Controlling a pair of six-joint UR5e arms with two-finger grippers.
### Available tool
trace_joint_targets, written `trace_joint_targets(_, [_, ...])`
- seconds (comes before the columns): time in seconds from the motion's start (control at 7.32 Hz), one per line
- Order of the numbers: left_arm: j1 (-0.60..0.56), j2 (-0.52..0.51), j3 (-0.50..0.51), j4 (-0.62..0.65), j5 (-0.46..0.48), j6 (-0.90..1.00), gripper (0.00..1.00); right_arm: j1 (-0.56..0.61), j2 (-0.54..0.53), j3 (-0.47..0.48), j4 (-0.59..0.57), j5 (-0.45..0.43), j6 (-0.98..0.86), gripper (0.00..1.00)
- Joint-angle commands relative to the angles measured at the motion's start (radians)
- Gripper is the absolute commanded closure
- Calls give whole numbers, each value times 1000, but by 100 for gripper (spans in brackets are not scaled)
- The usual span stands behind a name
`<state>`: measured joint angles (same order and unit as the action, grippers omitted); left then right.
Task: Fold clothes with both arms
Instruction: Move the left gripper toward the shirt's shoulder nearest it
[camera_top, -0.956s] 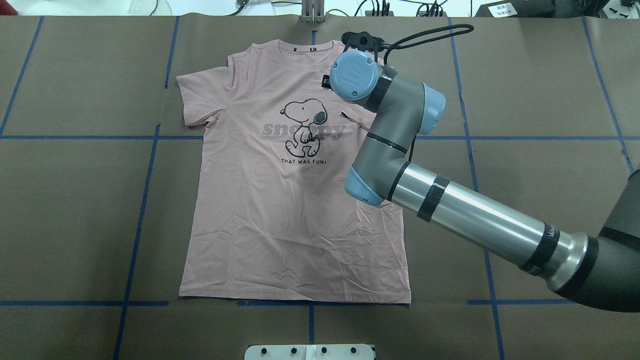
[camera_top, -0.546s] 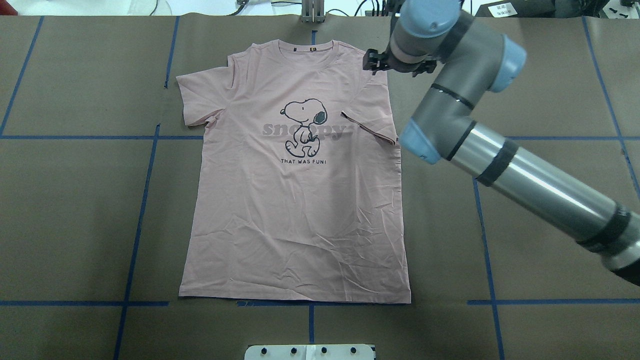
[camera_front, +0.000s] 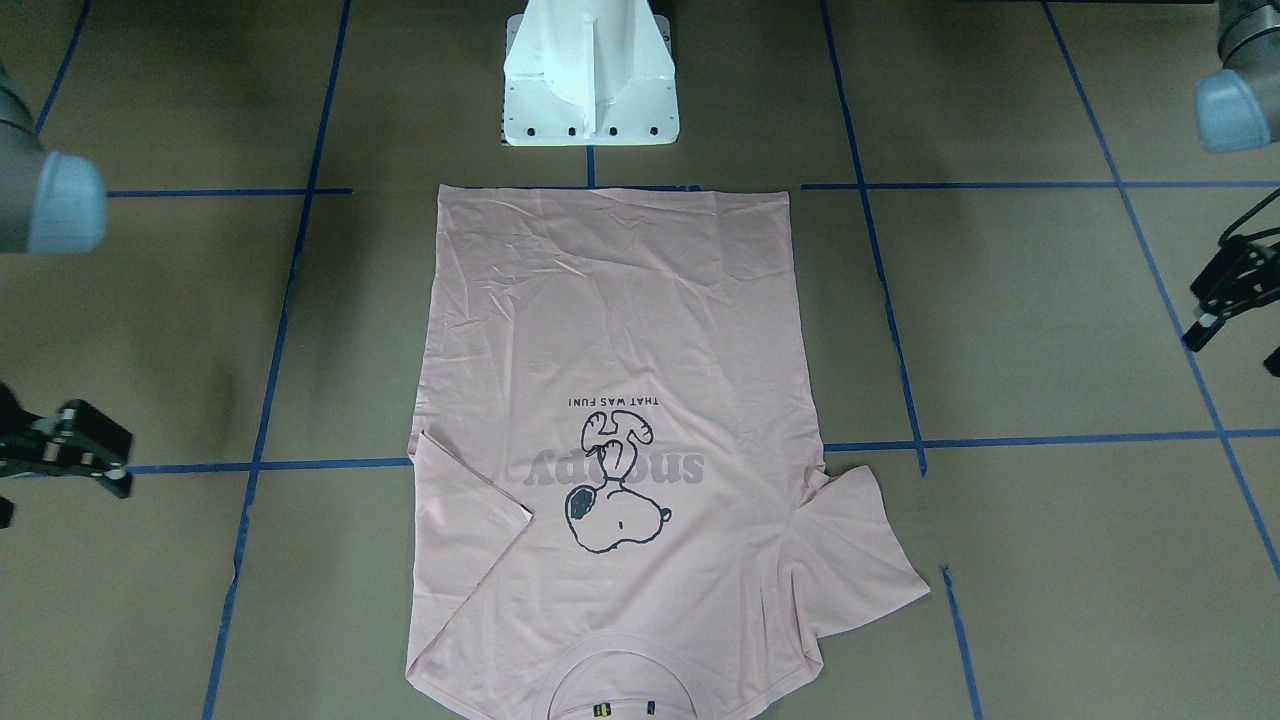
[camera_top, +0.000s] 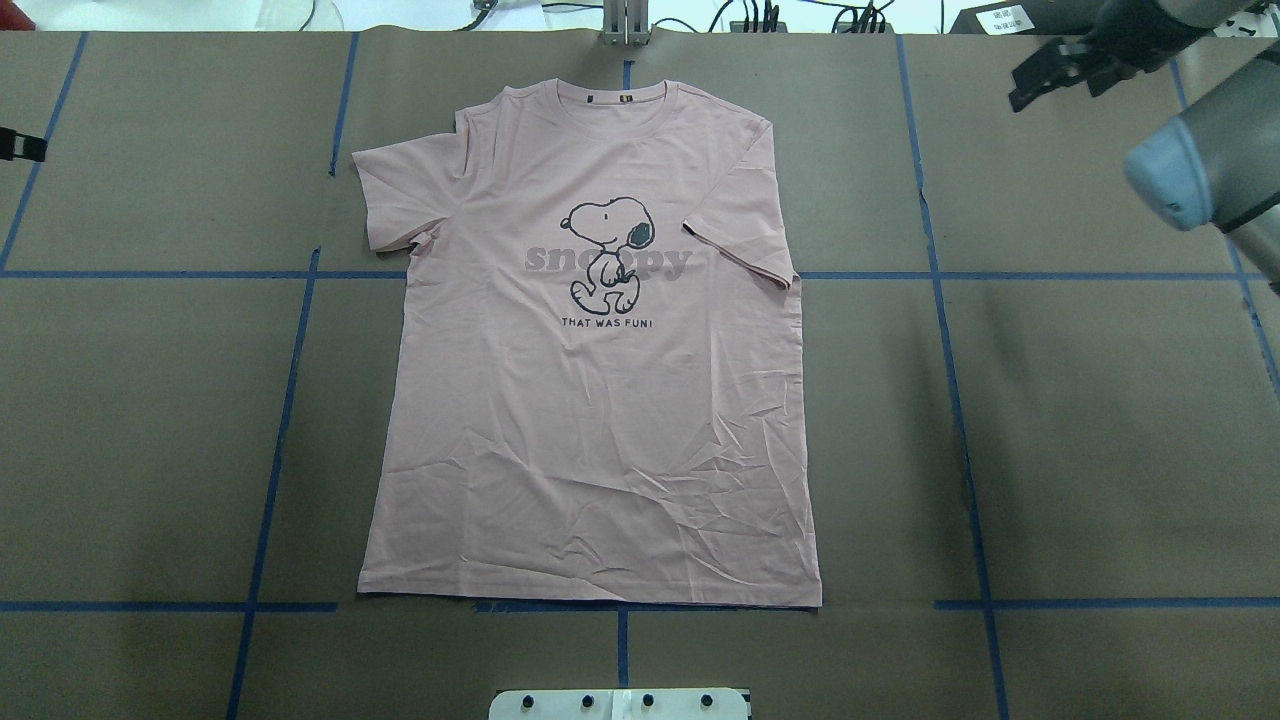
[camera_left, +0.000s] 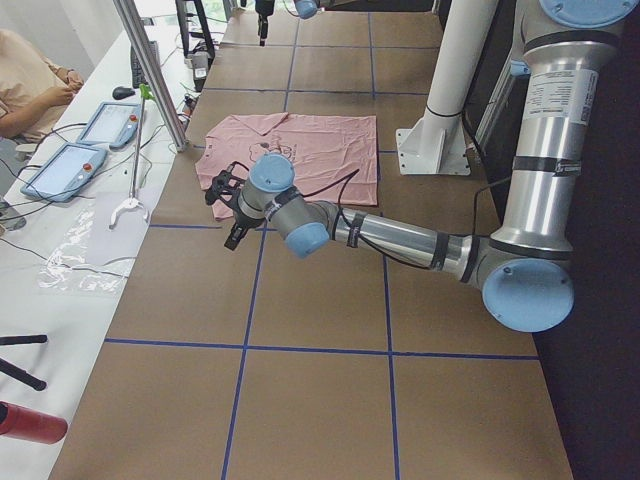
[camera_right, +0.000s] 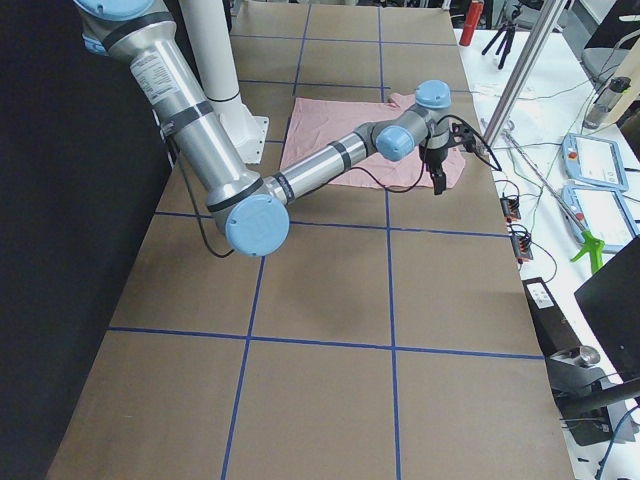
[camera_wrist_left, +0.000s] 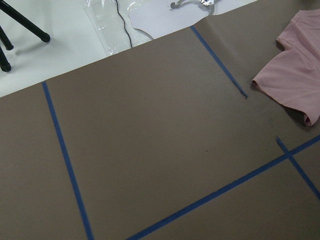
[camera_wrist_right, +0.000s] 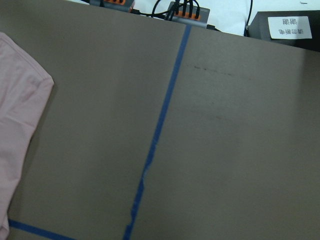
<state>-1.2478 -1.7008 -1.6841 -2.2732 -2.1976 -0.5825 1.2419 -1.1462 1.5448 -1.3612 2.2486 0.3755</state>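
Currently: T-shirt (camera_top: 590, 400) lies flat at the centre of the table (camera_top: 1100, 400), print side up. Overhead view, clock centred on the shirt: collar at 12 o'clock, hem at 6. Folded sleeve (camera_top: 740, 235) at 2 o'clock is turned in over the chest. Flat sleeve (camera_top: 400, 195) at 10 o'clock lies spread out. Right gripper (camera_top: 1055, 80) sits out at 2 o'clock, well apart from the cloth, fingers spread, holding nothing. Left gripper (camera_front: 1235, 335) is far out at 10 o'clock, fingers likewise spread, empty.

arms (camera_left: 400, 238): silver-grey tubes | joint caps (camera_left: 527, 295): light blue | cables (camera_left: 340, 183): black
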Motion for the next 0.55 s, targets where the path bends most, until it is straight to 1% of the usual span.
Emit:
trace_joint_targets(0.0, [208,-157,94,-3,177,-243,26,90,-101,36,4,82,-136,0])
trace_joint_targets(0.14, [265,-259,203,-12,252,-307,28,90,-104,40,4,82,-135,0])
trace_joint_targets(0.27, [307,-339,344,-88,309,-342,28,90,-106,43,4,80,-130,0])
trace_joint_targets(0.41, [330,-374,460,-176,365,-349,28,90,-115,55,4,78,-126,0])
